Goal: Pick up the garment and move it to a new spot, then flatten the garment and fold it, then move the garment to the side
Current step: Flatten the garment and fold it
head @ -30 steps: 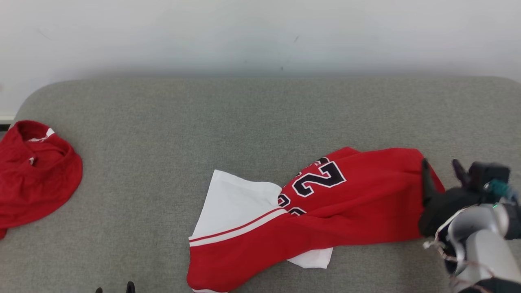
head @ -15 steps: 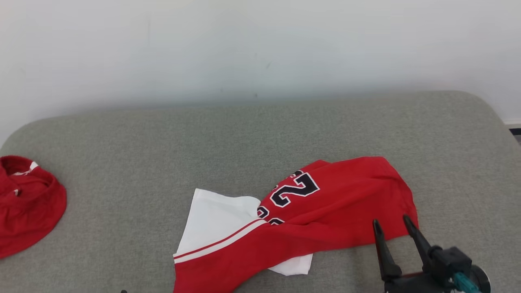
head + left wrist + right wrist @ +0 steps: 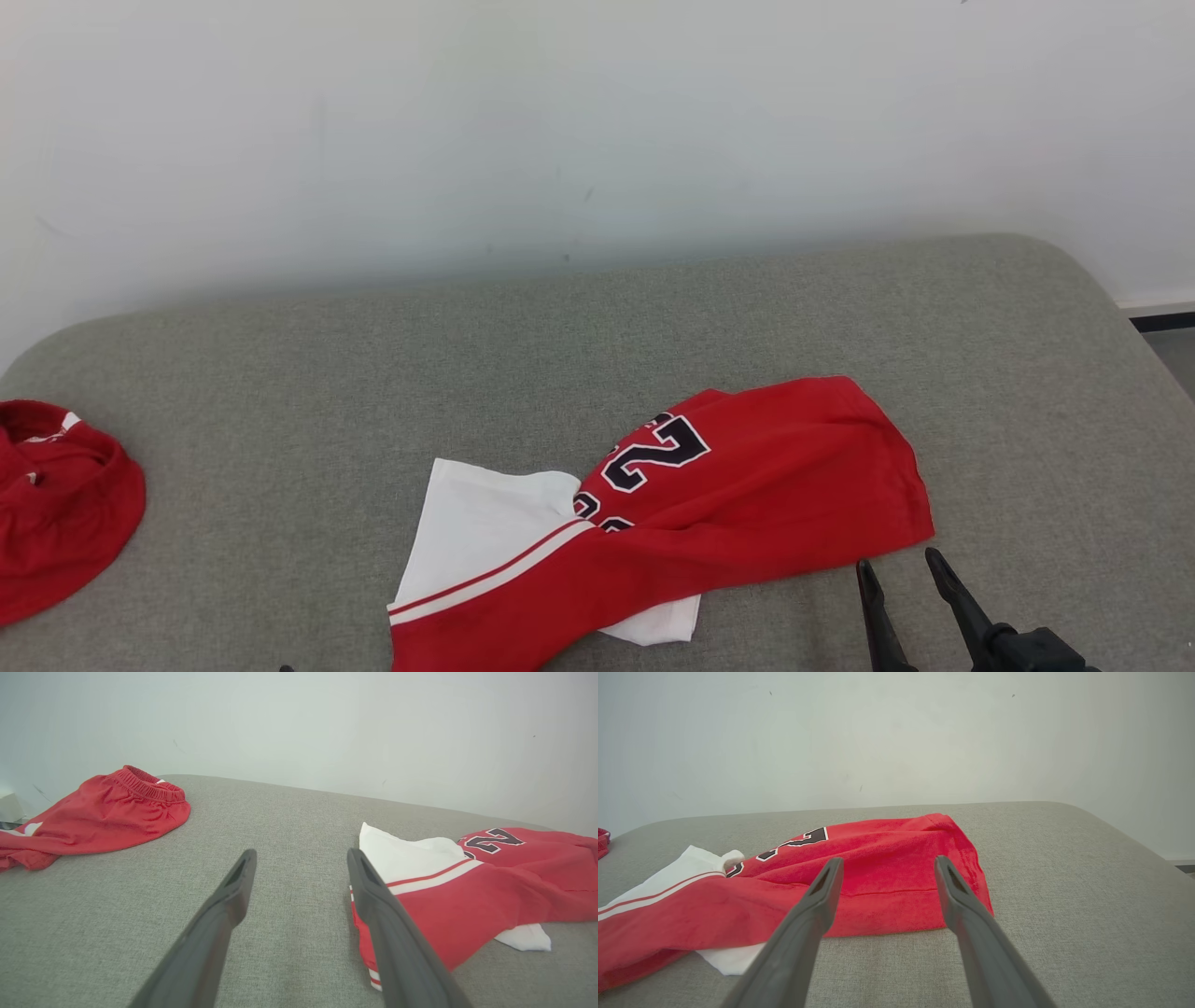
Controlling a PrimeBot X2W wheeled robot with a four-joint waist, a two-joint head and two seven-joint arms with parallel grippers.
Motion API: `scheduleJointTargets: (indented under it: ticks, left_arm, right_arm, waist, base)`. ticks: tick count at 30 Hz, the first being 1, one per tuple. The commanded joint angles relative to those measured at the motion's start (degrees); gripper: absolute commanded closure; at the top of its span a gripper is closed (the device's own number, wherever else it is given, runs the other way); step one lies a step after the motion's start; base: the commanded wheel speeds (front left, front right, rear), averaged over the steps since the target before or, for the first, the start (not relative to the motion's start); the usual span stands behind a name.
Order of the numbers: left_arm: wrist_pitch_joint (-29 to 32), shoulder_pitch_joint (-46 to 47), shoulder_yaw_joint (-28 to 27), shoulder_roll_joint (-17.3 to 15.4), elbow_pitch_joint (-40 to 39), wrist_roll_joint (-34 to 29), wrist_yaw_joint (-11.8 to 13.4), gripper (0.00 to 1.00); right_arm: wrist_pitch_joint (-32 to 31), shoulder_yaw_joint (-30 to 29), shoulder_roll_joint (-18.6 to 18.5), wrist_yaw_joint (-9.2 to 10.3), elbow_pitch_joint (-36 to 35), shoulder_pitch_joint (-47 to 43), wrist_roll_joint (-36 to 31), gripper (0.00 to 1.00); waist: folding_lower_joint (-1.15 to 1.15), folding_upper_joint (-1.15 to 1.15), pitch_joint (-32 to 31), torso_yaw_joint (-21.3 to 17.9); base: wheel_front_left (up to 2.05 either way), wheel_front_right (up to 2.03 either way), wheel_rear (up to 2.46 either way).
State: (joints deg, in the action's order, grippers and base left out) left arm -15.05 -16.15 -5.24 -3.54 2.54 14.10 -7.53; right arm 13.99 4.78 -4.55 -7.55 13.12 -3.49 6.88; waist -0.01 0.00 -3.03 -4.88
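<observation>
Here, in the head view, the garment (image 3: 747, 495), a red jersey with black numerals and a white panel, lies rumpled on the grey fabric tabletop (image 3: 280, 373) in the lower middle of the frame. The right tool (image 3: 896, 560) rises from the lower right, fingers spread wide and empty, its tips just below the jersey's lower right corner and apart from it. Red shorts (image 3: 56, 504) sit at the left edge.

In the left wrist view, the left tool (image 3: 301, 854) stands wide open, holding nothing, over bare tabletop. The garment (image 3: 467, 896) lies at the right and the red shorts (image 3: 103, 812) at the upper left.

In the right wrist view, the right tool (image 3: 888, 860) gapes empty, with the garment's (image 3: 887, 882) red end lying beyond its tips.
</observation>
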Motion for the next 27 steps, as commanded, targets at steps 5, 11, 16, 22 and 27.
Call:
scheduleJointTargets:
  ticks: [5,11,16,22,27]
  left_arm:
    - [-0.19,-0.31,-0.03,0.34,-0.01,-0.22,0.07,0.00]
    - [-0.19,-0.22,0.16,0.37,0.72,0.36,0.07,0.00]
    - [-0.19,-0.26,0.26,0.27,1.35,0.77,0.07,0.00]
    - [-0.19,-0.37,0.75,0.09,1.83,1.20,0.07,0.00]
    - [-0.19,-0.45,1.87,-0.72,2.42,1.93,0.07,0.00]
  right_arm:
    - [-0.12,0.26,0.43,0.11,-0.45,-0.87,-0.31,0.00]
    - [-0.69,0.33,0.54,0.11,-0.62,-0.65,-0.41,0.00]
    - [-0.82,0.44,0.58,0.11,-0.38,-0.28,-0.54,0.00]
    - [-0.78,0.04,0.64,0.11,-0.02,-0.04,-0.60,0.00]
    - [-0.98,-0.20,0.43,0.11,-0.25,0.37,-0.65,0.00]
  waist:
    - [0.01,0.00,-0.21,0.01]
    - [0.01,0.00,-0.34,0.02]
    - [0.01,0.00,-0.34,-0.15]
    - [0.01,0.00,-0.25,-0.28]
    - [0.01,0.00,-0.07,-0.52]
  base:
    - [0.00,0.00,0.00]
    - [0.00,0.00,0.00]
    - [0.00,0.00,0.00]
    - [0.00,0.00,0.00]
    - [0.00,0.00,0.00]
